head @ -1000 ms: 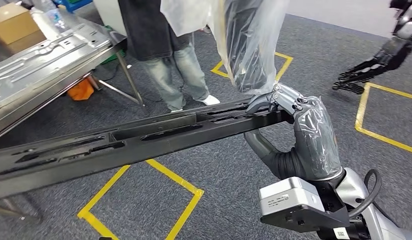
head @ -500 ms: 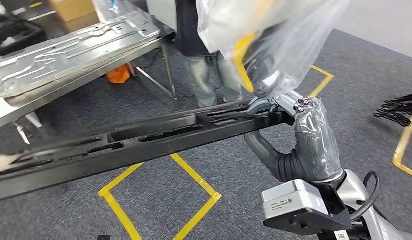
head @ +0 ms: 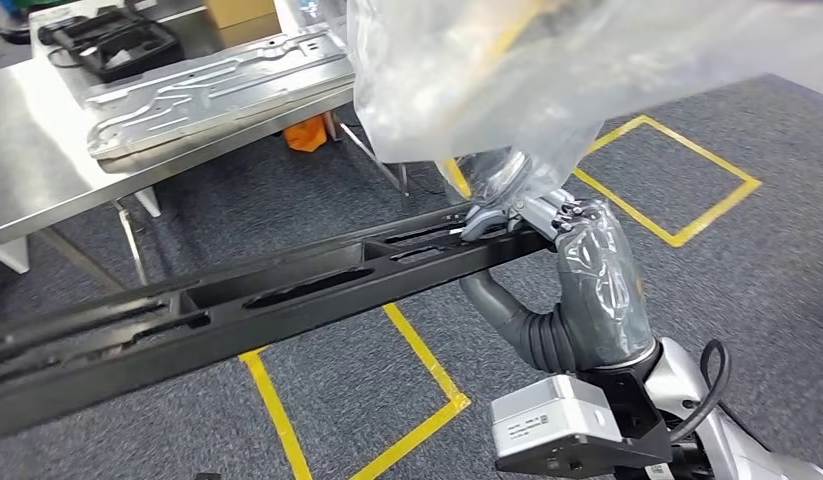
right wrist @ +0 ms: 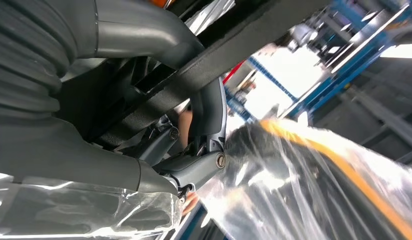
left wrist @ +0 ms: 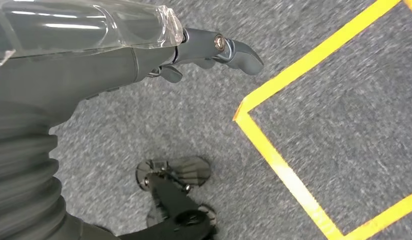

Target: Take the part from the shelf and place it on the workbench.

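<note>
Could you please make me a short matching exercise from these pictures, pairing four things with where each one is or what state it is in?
Things:
1. long black part
2. right hand
3. embossed metal panel
4. left hand

Places or states:
A. lying on the steel workbench
B. above the grey carpet, holding nothing
C. carried in the air across the view
D. gripping one end of the part

Pairs: 1-C, 2-D, 3-A, 4-B
</note>
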`<state>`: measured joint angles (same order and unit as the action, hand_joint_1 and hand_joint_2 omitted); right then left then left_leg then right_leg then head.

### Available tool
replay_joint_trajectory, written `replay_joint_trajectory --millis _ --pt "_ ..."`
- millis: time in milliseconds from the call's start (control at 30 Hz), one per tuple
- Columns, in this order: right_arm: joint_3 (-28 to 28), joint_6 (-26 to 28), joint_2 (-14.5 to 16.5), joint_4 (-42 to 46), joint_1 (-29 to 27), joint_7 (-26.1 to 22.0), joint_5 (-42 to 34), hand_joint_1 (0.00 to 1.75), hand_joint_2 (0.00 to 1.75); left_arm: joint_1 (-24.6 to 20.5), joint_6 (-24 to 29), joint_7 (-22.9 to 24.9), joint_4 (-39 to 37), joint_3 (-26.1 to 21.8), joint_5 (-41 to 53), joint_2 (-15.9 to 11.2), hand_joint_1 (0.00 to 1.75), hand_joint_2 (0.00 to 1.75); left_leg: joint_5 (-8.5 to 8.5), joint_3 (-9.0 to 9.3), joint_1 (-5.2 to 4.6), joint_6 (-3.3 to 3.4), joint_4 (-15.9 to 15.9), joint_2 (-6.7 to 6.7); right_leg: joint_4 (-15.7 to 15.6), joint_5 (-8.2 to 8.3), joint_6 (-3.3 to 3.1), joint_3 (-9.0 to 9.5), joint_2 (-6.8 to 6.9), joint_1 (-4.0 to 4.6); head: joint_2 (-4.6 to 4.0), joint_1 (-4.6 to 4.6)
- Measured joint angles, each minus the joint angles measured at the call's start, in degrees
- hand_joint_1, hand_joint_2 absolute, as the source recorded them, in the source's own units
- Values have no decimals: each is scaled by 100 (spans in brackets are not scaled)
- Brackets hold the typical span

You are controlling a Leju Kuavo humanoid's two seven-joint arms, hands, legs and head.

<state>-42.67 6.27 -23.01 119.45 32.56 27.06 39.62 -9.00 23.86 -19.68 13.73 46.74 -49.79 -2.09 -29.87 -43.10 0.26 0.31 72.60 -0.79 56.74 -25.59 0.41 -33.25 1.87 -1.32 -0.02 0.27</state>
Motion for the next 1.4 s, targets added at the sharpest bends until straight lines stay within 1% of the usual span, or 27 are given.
replay_joint_trajectory --millis 33,67,133,167,200,267,300,367,433,500,533,567,600,667,700,767,800,867,933,1000,1033,1067,1133,1200,1267,1333,1400 --pt "-21 3 34 -19 2 -16 -1 175 175 8 -2 8 0 1 3 0 0 175 74 5 4 0 -36 19 0 -15 2 14 75 4 1 -1" --pt "-41 10 68 -35 6 -32 -3 175 175 13 -3 14 0 1 8 -3 0 175 235 133 1 11 -304 50 0 -32 8 36 147 8 1 -1" --pt "-75 28 139 -70 25 -73 -8 175 175 2 -3 18 0 1 16 -15 0 175 598 585 -48 81 -1168 276 -1 -76 35 100 284 27 1 -1" --pt "-94 35 172 -88 35 -96 -11 175 175 -10 -3 21 0 1 21 -22 0 175 708 748 -83 122 -1492 372 -3 -100 57 130 346 38 0 0" --pt "-114 39 205 -109 42 -112 -15 175 175 -21 -3 26 0 1 23 -27 0 175 752 836 -116 161 -1679 439 -8 -122 84 155 403 45 0 1" --pt "-155 42 267 -150 50 -126 -23 175 175 -28 -3 33 0 1 26 -43 0 175 750 842 -144 210 -1734 350 -41 -149 143 204 511 51 0 -1" --pt "-169 42 293 -169 53 -127 -25 175 175 -19 -3 36 0 2 27 -50 0 175 764 870 -126 233 -1766 285 -41 -169 172 231 501 43 0 -1" --pt "-193 44 327 -206 57 -133 -21 175 175 -21 -3 45 1 3 29 -61 0 175 798 947 -75 288 -1838 150 201 -334 212 165 271 37 1 5" --pt "-224 46 335 -250 47 -138 -21 175 175 -51 -3 51 2 3 31 -61 0 175 805 982 -46 333 -1859 5 916 -675 225 -187 -31 29 1 21" --pt "-266 46 341 -297 33 -138 -26 175 175 -62 -2 55 2 3 29 -61 0 175 799 989 -46 349 -1852 -163 1535 -845 236 -556 -114 26 2 33" --pt "-284 46 342 -317 31 -138 -25 175 175 -56 -2 60 2 3 28 -62 0 175 793 994 -43 346 -1847 -254 1547 -760 239 -612 -120 23 2 34" --pt "-298 46 345 -336 30 -137 -25 175 175 -48 -3 64 2 3 28 -62 0 175 785 1001 -37 336 -1841 -344 1329 -570 240 -553 -136 18 1 35" --pt "-308 46 349 -350 32 -138 -25 175 175 -44 -3 68 2 3 29 -61 0 175 772 1009 -29 318 -1828 -434 935 -318 240 -406 -208 5 1 35" --pt "-318 45 360 -378 39 -138 -25 175 175 -47 -3 71 2 3 31 -61 0 175 739 997 -26 262 -1788 -590 211 4 227 -105 -440 -25 0 37" --pt "-321 44 369 -389 43 -138 -26 175 175 -47 -3 73 2 3 32 -61 0 175 730 980 -23 229 -1773 -652 24 60 214 -26 -519 -29 0 35" --pt "-327 42 391 -409 56 -138 -26 175 175 -26 -3 77 1 3 33 -65 0 175 732 948 -10 163 -1778 -756 -35 57 164 1 -470 -8 2 35" --pt "-329 42 405 -420 69 -138 -25 175 175 -6 -3 79 1 4 33 -67 0 175 722 940 -1 130 -1772 -725 -43 62 134 10 -411 -5 2 35" --pt "-339 40 434 -433 95 -141 -20 175 175 6 -3 81 2 8 34 -66 0 175 576 822 -8 60 -1521 -414 -64 60 58 38 -294 -12 1 15" --pt "-357 40 451 -442 105 -145 -8 175 175 -20 -3 81 2 11 33 -61 0 175 253 469 -1 0 -806 -67 -70 36 7 64 -182 -5 1 -10" --pt "-376 40 452 -461 106 -147 19 175 175 -26 -3 81 2 11 34 -60 0 175 38 95 30 -35 -115 7 -69 15 -2 77 -88 2 1 -15" --pt "-386 42 452 -473 106 -147 38 175 175 -17 -3 81 2 12 34 -59 0 175 73 43 40 -43 -45 18 -69 5 1 85 -53 3 0 -16" --pt "-394 45 452 -482 106 -147 61 175 175 -9 -3 81 2 12 35 -59 0 175 209 120 47 -44 -226 29 -69 -5 10 97 -26 3 -1 -16" --pt "-403 54 455 -491 110 -147 102 175 175 -5 -3 81 2 12 40 -60 0 175 587 536 42 -15 -1069 92 -70 -30 38 137 11 4 -1 -16" --pt "-406 60 461 -497 118 -147 124 175 175 -18 -9 81 2 12 54 -59 0 175 769 835 2 42 -1668 147 -72 -60 87 164 29 23 0 -14" --pt "-410 60 467 -510 123 -146 128 175 175 -28 -54 79 2 12 63 -59 0 175 759 869 -40 101 -1748 138 -86 -79 148 178 41 34 0 -11" --pt "-413 58 468 -526 128 -144 125 175 175 -29 -160 66 2 12 62 -62 0 175 770 903 -26 170 -1785 107 -58 -123 211 187 26 20 1 -9" --pt "-413 57 467 -539 131 -139 117 175 175 -42 -253 51 2 12 62 -63 0 175 785 957 0 239 -1829 77 317 -338 247 27 -39 13 1 -1"
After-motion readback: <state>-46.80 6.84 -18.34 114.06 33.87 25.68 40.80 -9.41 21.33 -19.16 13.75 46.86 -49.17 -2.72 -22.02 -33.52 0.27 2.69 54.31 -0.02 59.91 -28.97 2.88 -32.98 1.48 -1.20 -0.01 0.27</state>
